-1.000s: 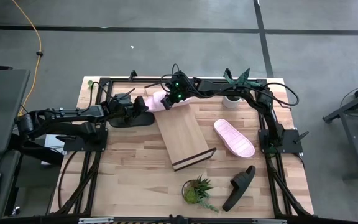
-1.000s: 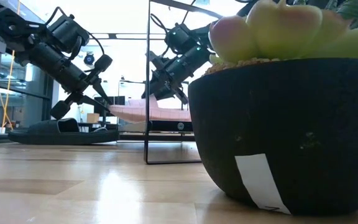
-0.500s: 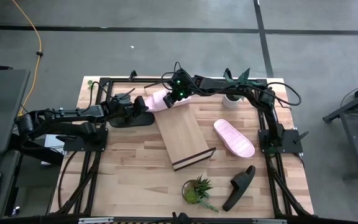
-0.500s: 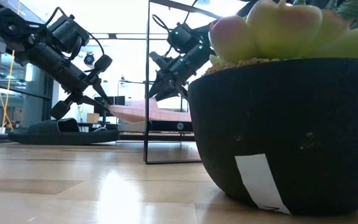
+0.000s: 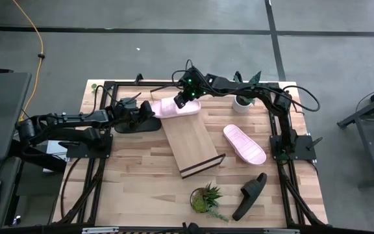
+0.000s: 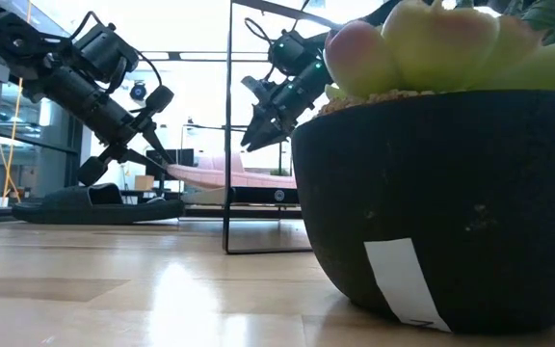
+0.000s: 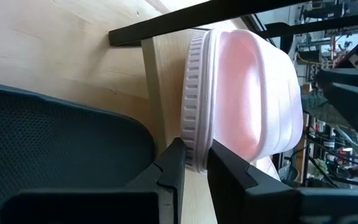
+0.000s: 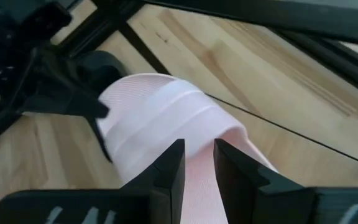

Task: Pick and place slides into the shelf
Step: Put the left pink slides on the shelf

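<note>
At the shelf's far end: one pale pink slide [image 5: 174, 108] lies crosswise over the end of the shelf [image 5: 191, 143], its ridged sole edge showing in the left wrist view.
Other slides: a second pink slide [image 5: 243, 143] rests on the surface [image 5: 135, 182] just beside the shelf's right edge; a black slide [image 5: 250, 195] lies near the front right corner; another black slide [image 5: 134, 123] sits under the left arm, touching the shelf frame side.
Left tool [image 7: 194, 163]: narrow, pinched on the sole rim of the pale pink slide at its outer end.
Right tool [image 8: 197, 163]: narrow, hanging just above the slide's strap; it does not appear to grip it.
Arm pose: the left arm reaches low and nearly level from the surface's left side; the right arm arches over from the right rear, wrist angled down onto the shelf's top end.
Risk: the slide sits across the level board rather than along it, so once the left tool lets go it may slip down or tip off the edge.
Second risk: a pull from the left tool could drag the slide off the board.
Bystanders: a potted plant [image 5: 206, 199] at the front and another [image 5: 244, 102] at the rear are well apart from the work.
</note>
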Controlling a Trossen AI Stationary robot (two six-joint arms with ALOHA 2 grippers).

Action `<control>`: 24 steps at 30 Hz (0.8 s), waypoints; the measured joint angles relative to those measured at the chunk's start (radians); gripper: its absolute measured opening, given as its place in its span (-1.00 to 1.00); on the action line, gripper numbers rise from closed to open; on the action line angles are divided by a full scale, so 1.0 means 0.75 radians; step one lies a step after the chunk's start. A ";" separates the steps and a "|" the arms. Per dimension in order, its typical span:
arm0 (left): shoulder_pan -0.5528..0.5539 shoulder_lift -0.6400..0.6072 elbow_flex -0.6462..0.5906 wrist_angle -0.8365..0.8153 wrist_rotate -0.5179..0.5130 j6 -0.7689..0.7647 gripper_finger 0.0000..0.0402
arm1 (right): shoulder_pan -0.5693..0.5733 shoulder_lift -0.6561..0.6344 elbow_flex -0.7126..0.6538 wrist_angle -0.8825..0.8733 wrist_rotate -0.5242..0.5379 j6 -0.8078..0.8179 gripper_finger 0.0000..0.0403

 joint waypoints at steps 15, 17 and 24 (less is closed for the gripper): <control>0.000 0.000 -0.001 0.004 -0.031 -0.005 0.14 | 0.032 -0.002 0.000 -0.059 -0.050 -0.021 -0.63; 0.000 0.000 -0.001 0.004 -0.021 0.008 0.22 | 0.032 -0.002 0.000 -0.080 -0.072 -0.021 -0.63; 0.001 0.000 0.000 0.005 0.046 0.063 0.32 | 0.033 -0.002 0.000 -0.206 -0.199 -0.056 -0.63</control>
